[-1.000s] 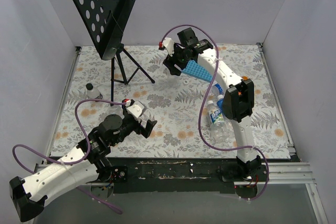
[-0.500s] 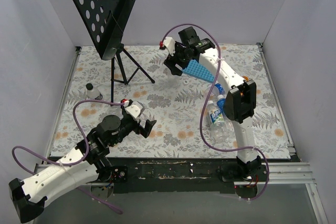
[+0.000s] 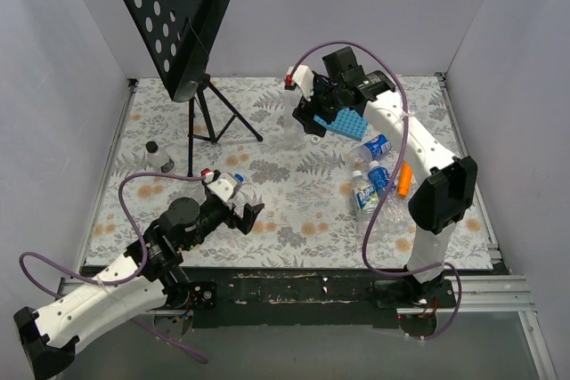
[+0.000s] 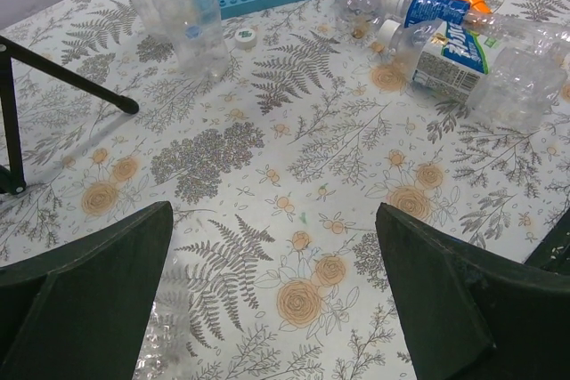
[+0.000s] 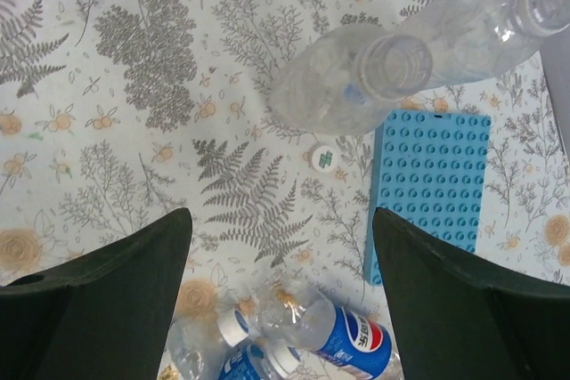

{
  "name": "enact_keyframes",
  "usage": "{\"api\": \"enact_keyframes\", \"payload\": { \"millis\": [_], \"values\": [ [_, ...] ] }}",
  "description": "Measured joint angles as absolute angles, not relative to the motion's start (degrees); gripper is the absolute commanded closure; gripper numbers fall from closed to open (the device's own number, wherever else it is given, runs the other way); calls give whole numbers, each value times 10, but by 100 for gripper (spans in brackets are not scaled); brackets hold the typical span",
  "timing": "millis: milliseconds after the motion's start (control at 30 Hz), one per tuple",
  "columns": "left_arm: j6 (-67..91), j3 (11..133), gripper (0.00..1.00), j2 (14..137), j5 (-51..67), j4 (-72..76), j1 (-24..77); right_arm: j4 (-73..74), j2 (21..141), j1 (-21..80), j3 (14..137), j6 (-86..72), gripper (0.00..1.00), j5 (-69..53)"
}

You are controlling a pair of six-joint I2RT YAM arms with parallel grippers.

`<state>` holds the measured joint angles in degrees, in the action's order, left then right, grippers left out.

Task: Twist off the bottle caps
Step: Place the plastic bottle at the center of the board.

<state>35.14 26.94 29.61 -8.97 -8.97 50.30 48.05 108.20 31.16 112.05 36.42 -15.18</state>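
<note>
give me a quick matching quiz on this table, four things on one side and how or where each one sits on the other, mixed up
Things
1. white cap
2. clear bottle
3. labelled bottles
4. orange stick

Places or states
a. lying on their sides in a heap
b. standing, neck open, nothing screwed on
c. loose, beside the blue tray
d. lying along the right side of the heap

Pairs: 1-c, 2-b, 3-a, 4-d
</note>
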Motion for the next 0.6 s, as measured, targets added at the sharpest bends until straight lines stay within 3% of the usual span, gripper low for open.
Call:
{"api": "enact_keyframes", "payload": {
  "millis": [400,600],
  "values": [
    [375,269,2,294,-77,-90,500,451,913,307,906,392,10,-186],
    [386,269,2,305,-70,-91,499,421,821,252,817,390,10,-259]
  ]
}}
